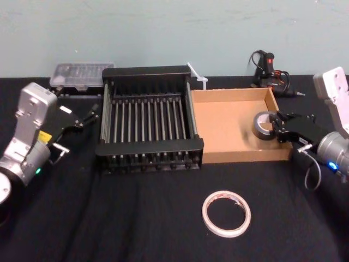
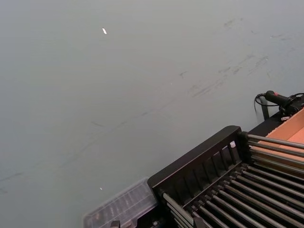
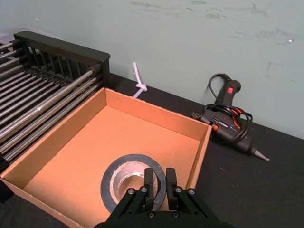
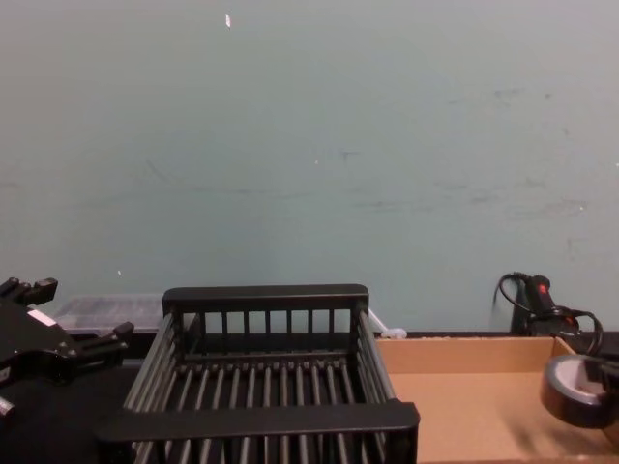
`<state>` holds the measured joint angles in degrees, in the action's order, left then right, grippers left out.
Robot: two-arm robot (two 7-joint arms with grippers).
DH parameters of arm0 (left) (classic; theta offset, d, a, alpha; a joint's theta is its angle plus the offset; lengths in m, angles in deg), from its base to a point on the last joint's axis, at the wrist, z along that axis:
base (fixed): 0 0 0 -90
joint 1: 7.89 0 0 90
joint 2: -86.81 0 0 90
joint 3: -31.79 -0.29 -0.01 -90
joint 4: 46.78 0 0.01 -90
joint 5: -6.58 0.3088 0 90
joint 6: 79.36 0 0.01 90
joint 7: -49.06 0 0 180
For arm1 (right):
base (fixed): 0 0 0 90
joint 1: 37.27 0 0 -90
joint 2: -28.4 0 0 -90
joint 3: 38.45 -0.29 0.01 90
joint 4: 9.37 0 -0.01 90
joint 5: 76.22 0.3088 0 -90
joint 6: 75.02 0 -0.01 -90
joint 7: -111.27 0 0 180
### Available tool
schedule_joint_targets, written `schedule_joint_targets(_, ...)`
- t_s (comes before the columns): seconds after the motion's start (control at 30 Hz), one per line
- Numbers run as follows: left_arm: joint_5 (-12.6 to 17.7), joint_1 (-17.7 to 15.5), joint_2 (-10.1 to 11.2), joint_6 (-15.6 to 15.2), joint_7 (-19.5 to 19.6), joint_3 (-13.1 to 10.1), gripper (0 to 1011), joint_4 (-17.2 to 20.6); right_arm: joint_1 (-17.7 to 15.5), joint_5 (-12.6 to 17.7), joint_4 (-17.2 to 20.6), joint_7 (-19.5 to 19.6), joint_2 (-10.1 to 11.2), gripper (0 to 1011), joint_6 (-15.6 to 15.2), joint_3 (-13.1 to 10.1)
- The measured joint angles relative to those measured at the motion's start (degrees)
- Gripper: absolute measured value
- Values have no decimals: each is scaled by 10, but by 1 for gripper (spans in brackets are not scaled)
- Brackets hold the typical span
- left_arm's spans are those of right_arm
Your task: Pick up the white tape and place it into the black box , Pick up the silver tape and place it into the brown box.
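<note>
At centre right of the head view, I have the right hand [image 1: 274, 123] clamped on the silver tape [image 1: 263, 125] over the brown box [image 1: 229, 128], the white tape [image 1: 226, 213] lying on the bench [image 1: 136, 218] at lower centre.

The black box [image 4: 266, 387] sits left of the brown box [image 4: 464, 387], which holds the silver tape [image 4: 575, 389].

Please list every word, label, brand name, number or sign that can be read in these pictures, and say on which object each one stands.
No text can be read in any view.
The left gripper carries a small white label and a yellow sticker: too blurred to read.
The silver tape, white tape, black box and brown box bear no visible print.
The glue gun has a red switch, no legible marking.
</note>
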<state>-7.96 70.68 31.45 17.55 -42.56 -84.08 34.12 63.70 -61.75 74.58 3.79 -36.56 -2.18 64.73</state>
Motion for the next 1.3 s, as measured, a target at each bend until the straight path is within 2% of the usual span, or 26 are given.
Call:
schedule_joint_targets(0.33,0,0,0,0,0,0,1001,0,17,-11,-21,-7,-11,157,9,8)
schedule_joint_targets(0.73,0,0,0,0,0,0,1001,0,16,-11,-20,-7,-10,158,9,8)
schedule_joint_targets(0.83,0,0,0,0,0,0,1001,0,16,-10,-20,-7,-10,197,8,8)
schedule_joint_targets(1.3,0,0,0,0,0,0,1001,0,15,-10,-19,-6,-9,651,7,7)
